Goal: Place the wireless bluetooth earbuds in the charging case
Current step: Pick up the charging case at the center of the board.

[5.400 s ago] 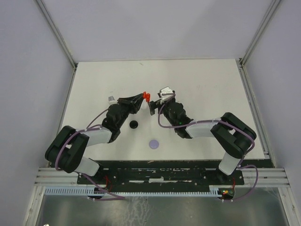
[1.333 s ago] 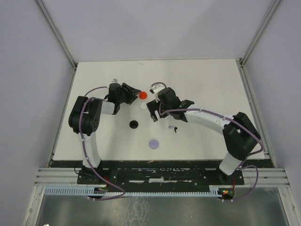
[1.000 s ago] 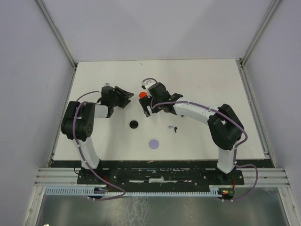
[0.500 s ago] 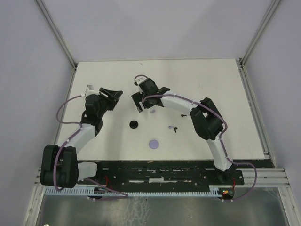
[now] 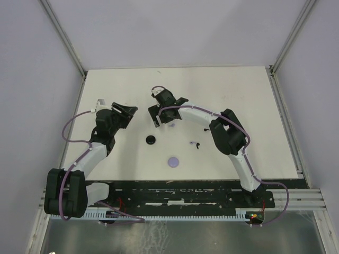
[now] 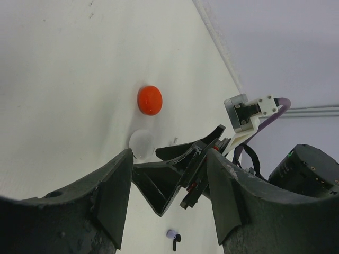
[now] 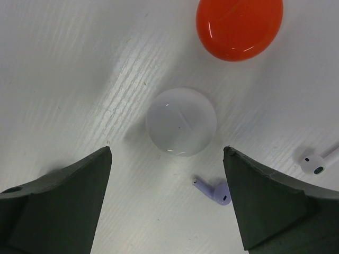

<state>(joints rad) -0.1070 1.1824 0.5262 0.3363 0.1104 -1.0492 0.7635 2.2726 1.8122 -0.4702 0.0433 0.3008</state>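
I am hovering the right arm's fingers (image 7: 63,206) over the white surface (image 5: 238,95), left of centre on its far half, spread wide and gripping nothing. The thing I am aiming at, the white glossy round disc, is lying flat in the gap between them. It is closer to the finger on the right of the wrist view and just beside the small lavender stemmed plastic earbud. The earbud's long axis is running nearly across the gap, stem toward the middle and bud toward that finger. The left arm's fingers (image 6: 106,196) are parted too and gripping nothing. They are sitting just to the left and farther from the white disc, which makes the right arm the nearer one. I am counting four round discs, which I am taking for the cases: the white one, a red glossy disc (image 7: 239,26), a black disc (image 5: 151,139) and a lavender disc (image 5: 173,161). I am counting five earbuds showing: the lavender one, a white stemmed earbud (image 7: 312,163) beyond that same finger, and a black earbud (image 5: 197,146) just beside a pale earbud (image 5: 191,142), right of the black disc, with another black one farther right.
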